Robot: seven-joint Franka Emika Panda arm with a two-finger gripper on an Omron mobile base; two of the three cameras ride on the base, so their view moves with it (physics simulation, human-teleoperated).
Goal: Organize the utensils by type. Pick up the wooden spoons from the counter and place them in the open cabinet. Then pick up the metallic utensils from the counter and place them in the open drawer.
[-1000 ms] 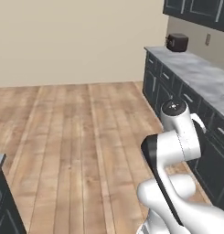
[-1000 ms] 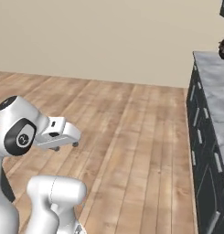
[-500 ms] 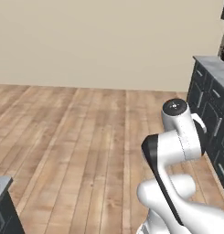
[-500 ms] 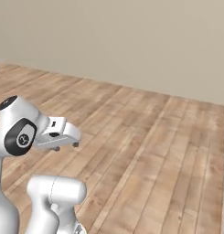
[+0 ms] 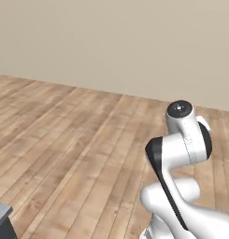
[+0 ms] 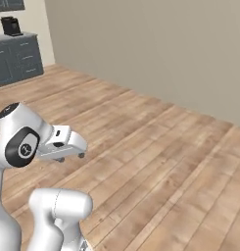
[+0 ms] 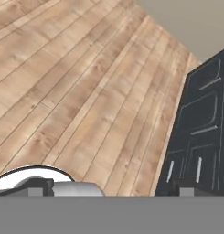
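wood floor (image 5: 64, 140) | beige wall (image 5: 111, 42) | dk lower cabs w/ silver handles (image 7: 202, 132)

Wood plank floor (image 5: 64, 140) wide open ahead and to both sides, free passage up to plain beige wall (image 6: 156, 49) at far end. Gripper (image 6: 72, 156) held out level above bare floor, jaws wide apart, free room below and in front. Dark lower cabinets (image 7: 202, 132) with silver handles block one side in hand view, standing across open floor from gripper. More dark cabinets (image 6: 16, 61) under counter (image 6: 13, 37) far off at upper left of right base view
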